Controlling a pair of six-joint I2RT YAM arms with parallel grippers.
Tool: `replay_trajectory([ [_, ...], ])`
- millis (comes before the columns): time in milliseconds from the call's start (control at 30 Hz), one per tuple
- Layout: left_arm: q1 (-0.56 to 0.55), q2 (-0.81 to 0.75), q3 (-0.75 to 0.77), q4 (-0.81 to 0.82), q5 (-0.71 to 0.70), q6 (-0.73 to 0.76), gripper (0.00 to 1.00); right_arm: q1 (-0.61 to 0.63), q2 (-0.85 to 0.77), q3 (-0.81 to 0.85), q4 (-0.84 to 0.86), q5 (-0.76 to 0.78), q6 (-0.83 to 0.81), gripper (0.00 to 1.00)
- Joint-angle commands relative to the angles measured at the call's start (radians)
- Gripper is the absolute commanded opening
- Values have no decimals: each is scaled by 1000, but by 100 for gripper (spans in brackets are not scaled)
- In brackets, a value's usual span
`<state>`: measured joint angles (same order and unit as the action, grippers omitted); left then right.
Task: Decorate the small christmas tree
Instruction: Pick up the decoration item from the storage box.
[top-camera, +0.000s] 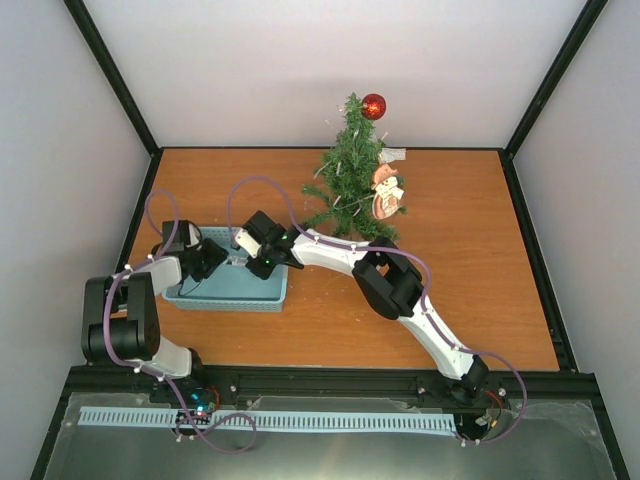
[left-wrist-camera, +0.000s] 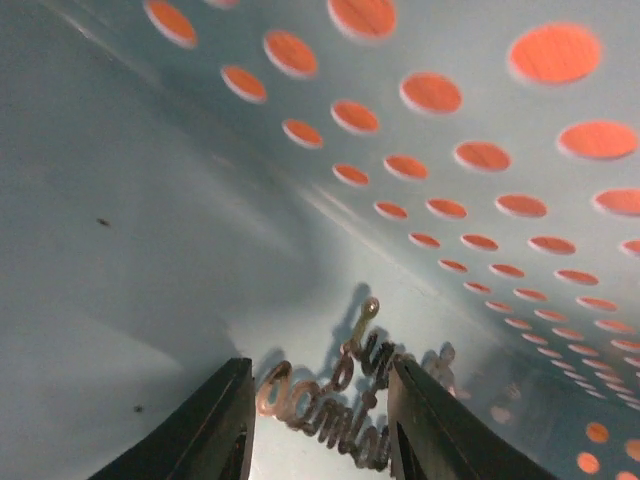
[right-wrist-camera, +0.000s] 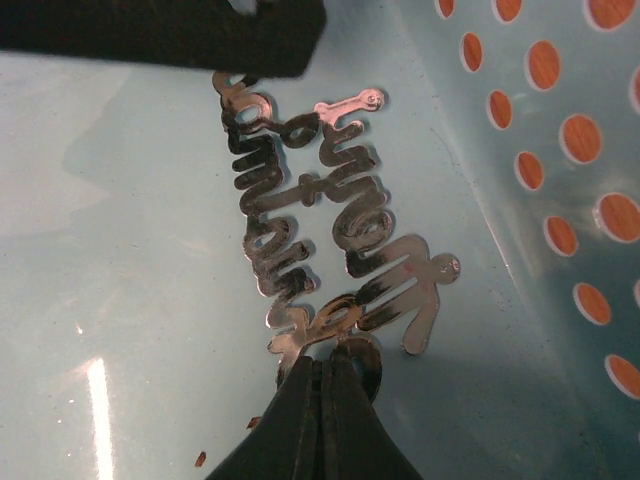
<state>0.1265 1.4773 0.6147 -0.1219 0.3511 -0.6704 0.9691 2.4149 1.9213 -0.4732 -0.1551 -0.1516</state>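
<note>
Right gripper (right-wrist-camera: 322, 400), fingers closed, tips touching silver script ornament (right-wrist-camera: 300, 210) on blue basket (right-wrist-camera: 120, 260) floor near desk (top-camera: 450, 270) left edge; left gripper (left-wrist-camera: 318, 375) part-open, straddling ornament's opposite end.

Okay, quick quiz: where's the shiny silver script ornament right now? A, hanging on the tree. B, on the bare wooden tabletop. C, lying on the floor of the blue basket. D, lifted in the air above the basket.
C: both wrist views show the script ornament lying flat on the floor of the blue basket, next to its perforated wall.
</note>
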Motion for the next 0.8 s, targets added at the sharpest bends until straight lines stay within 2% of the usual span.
replay_trajectory([
  [0,-20,39,-27,42,67,-73,37,0,9,-28,-51,-14,-1,3],
  [167,-28,46,-54,67,122,-115,37,0,7,-29,-50,-18,-1,3],
  [367,-30,-27,-64,60,131,-146,36,0,9,-38,-44,-23,1,3],
  [433,-30,-45,-67,52,115,-156,36,0,9,-36,-42,-27,3,3],
  [600,-29,-66,-42,-55,-55,-182,41,0,4,-39,-43,-25,2,3],
  [767,-29,-62,-65,37,-41,-266,42,0,8,-41,-35,-31,6,3],
])
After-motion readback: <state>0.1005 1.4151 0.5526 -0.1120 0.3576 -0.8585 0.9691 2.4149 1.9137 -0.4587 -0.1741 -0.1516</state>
